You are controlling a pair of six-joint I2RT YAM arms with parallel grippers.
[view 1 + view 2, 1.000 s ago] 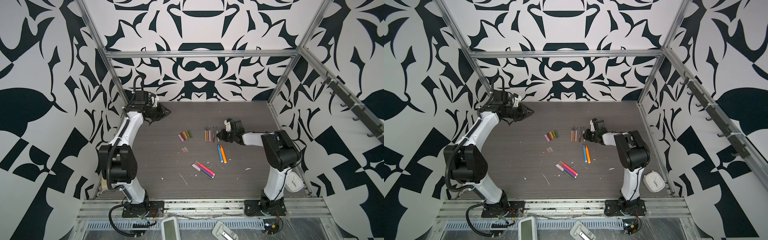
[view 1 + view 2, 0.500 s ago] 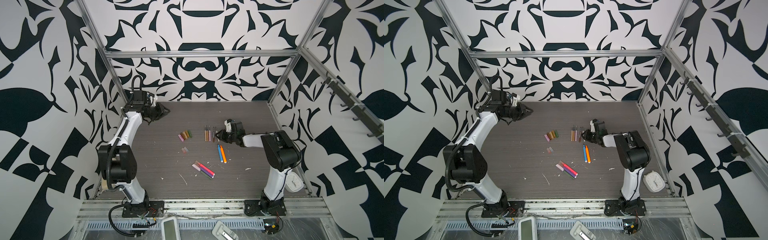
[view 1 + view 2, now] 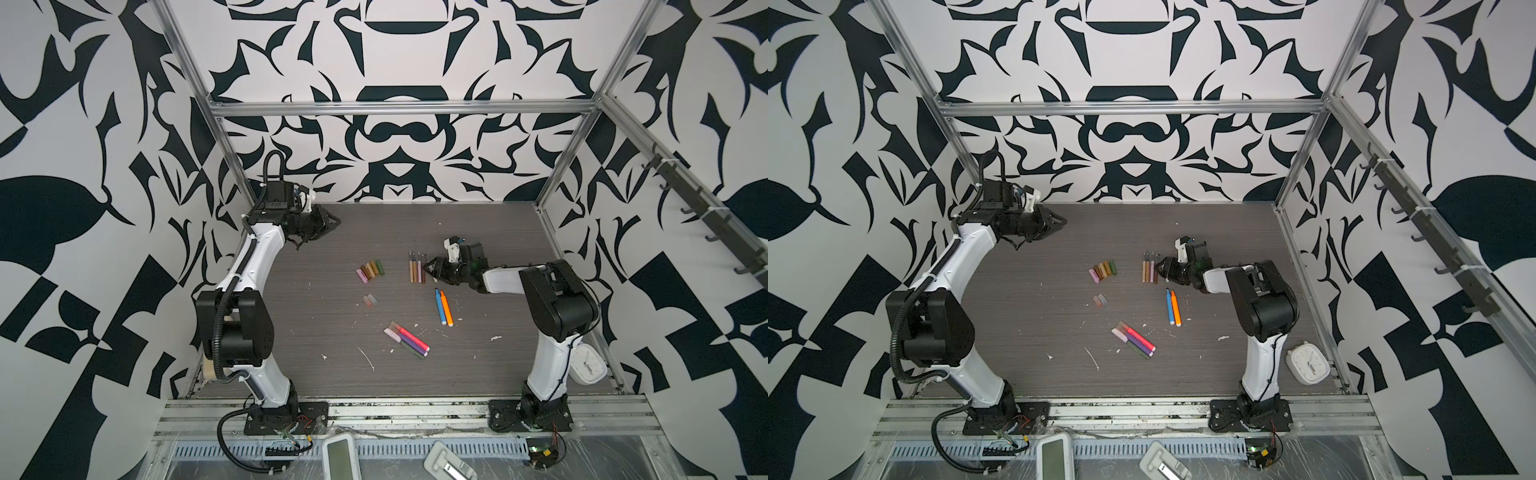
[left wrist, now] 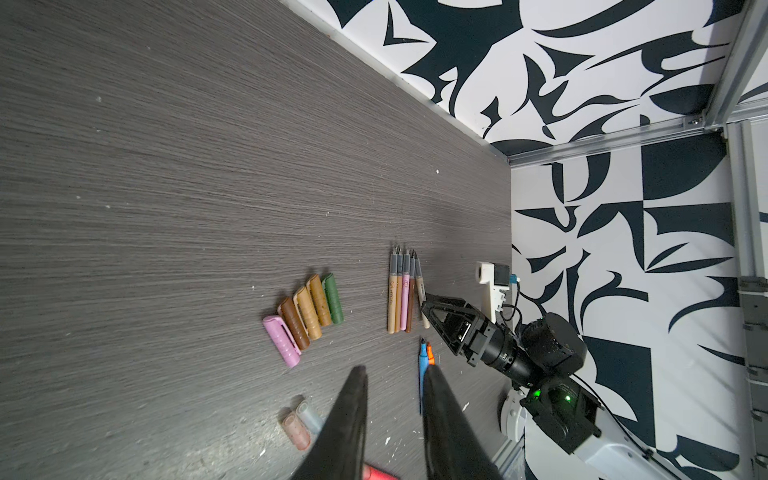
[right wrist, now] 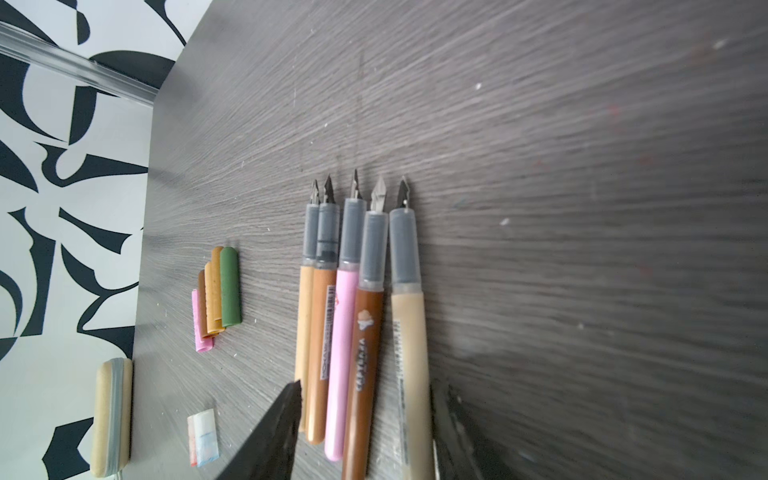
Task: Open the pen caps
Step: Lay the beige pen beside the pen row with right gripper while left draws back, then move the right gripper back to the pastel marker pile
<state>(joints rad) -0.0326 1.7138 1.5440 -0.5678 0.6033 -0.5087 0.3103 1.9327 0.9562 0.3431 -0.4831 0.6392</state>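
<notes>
While the right gripper (image 5: 368,386) hangs low over the table (image 3: 478,232), its jaws are spread and straddle the rear ends of five uncapped thin pens (image 5: 348,316), which lie side by side with their nibs pointing away. In both top views, five pen caps (image 3: 370,269) lie in a row to the left of these, with two translucent caps (image 3: 369,299) nearer the front. The left gripper (image 4: 395,370) hangs raised near the back left corner, its jaws narrowly parted and seemingly empty.

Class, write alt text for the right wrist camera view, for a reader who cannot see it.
Five uncapped pens lie side by side on a dark wood-grain table, nibs bared, their back ends between the right gripper's open fingers. Beside them lies a row of removed caps.
</notes>
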